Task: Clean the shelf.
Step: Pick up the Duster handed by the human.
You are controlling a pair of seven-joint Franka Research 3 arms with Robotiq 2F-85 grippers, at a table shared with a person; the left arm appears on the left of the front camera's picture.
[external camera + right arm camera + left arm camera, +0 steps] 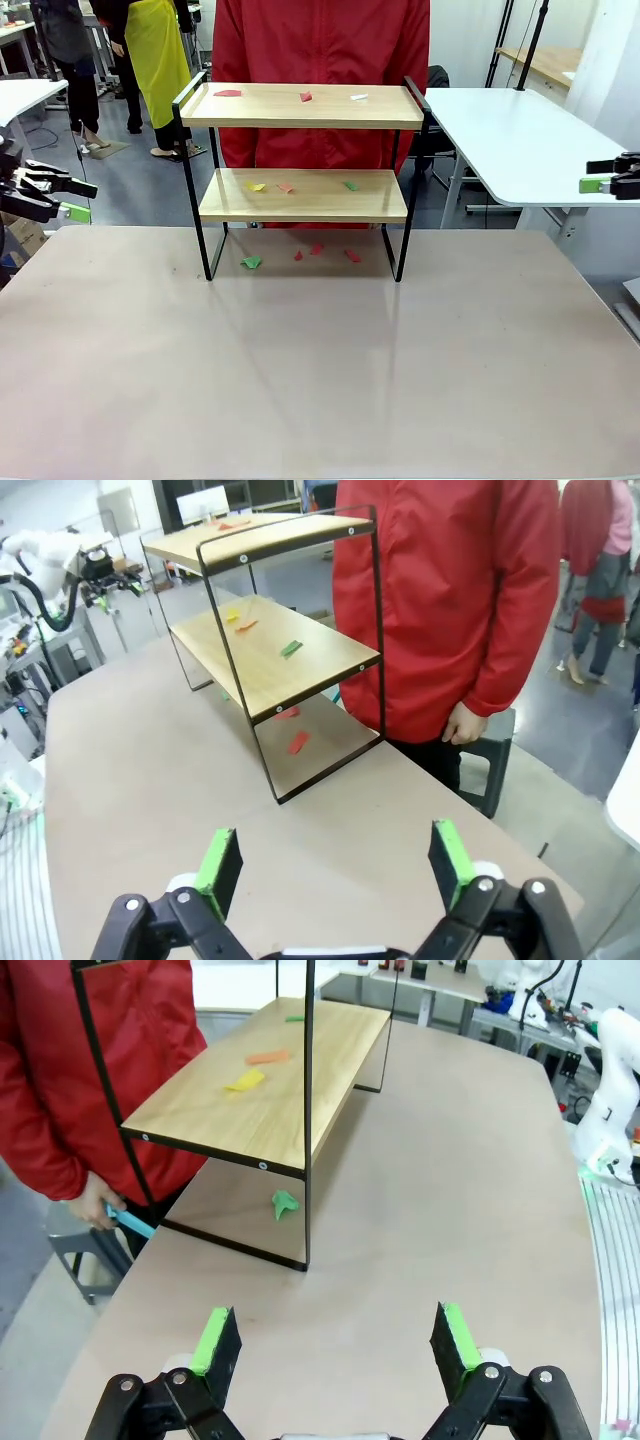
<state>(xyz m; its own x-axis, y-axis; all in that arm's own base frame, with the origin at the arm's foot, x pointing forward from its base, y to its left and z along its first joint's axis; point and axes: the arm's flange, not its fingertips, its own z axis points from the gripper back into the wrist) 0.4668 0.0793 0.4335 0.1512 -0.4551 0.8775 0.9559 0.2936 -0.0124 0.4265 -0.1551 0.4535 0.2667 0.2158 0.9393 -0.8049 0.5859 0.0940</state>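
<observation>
Start of job: coloured scraps (286, 187) litter the shelf (300, 105). Parked at the sides, left pincer (335, 1338) and right pincer (333, 854) stand apart, empty. Next: reach one scrap, pinch low.

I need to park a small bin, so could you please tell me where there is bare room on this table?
The broad table between the shelf legs and the near edge is bare, as are the strips either side of the shelf. Crowded: coloured scraps dot both boards, and a green scrap and red scraps lie underneath it.
</observation>
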